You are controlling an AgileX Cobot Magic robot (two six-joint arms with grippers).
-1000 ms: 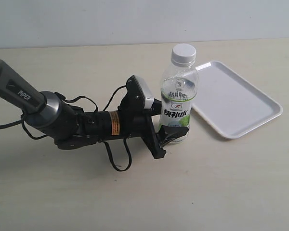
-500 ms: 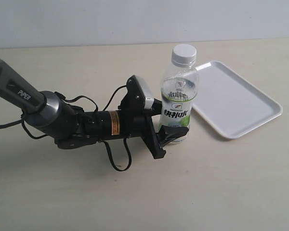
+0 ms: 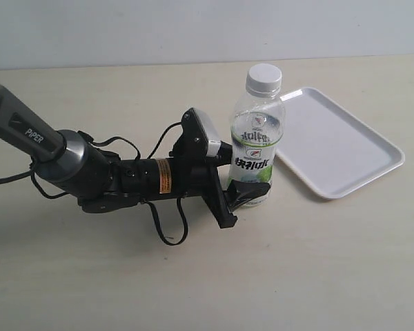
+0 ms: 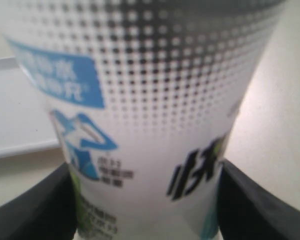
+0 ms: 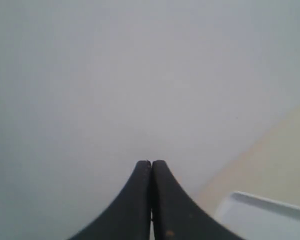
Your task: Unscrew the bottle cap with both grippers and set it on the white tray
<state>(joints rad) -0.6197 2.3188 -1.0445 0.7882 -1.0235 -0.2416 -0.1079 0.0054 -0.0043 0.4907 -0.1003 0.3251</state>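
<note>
Left arm [image 3: 62, 148] lies low over the table [image 3: 297, 262], reaching in from the left with the wrist about level. My left gripper [image 3: 240, 178] clamps the bottle [image 3: 257, 148] at its lower labelled body, jaws spread to the bottle's width with one finger on each side. In the left wrist view the label fills the frame between my two black fingers [image 4: 35, 210]. The bottle stands upright, and the bottle cap [image 3: 263, 77] is on its neck, above my grip and clear on every side. The right gripper [image 5: 151, 167] is out of the exterior view; its jaws are pressed together on nothing, facing a pale wall with a tray corner low in its wrist view. The white tray [image 3: 345, 148] lies just right of the bottle, long side running far-left to near-right; I can't tell whether bottle and rim touch. The tabletop near and right of the bottle is open. Cables [image 3: 169, 231] loop under my left wrist on the near side. The bottle's upper part is clear; I can't tell the liquid level. The cap is not on the tray.
</note>
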